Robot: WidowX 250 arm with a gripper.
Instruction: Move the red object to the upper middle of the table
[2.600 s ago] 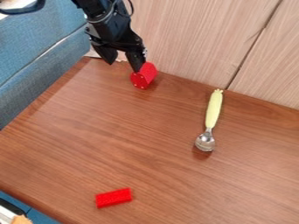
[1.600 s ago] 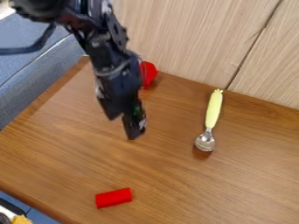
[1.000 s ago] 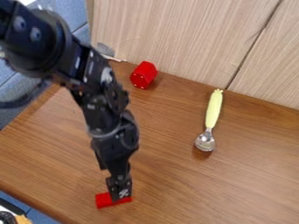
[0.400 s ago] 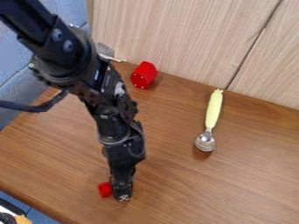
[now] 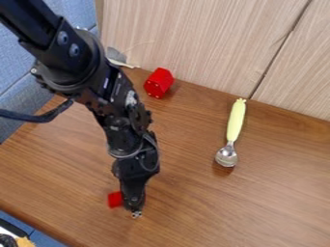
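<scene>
Block on the move, gripper clamped on it

From where I stand, the gripper (image 5: 135, 211) and the block (image 5: 115, 199) have just shifted together, a touch toward the far side. That shared move tells me the fingers are closed on the block, so the grasp looks made and the carry to the far middle lies ahead. The block sits at the near left of the table (image 5: 193, 207); whether it is off the wood I can't tell. It is plain bright red, its left end poking out beside the gripper, the rest hidden. Of the 2 red things, the prism (image 5: 158, 82) stays by the far edge.
</scene>
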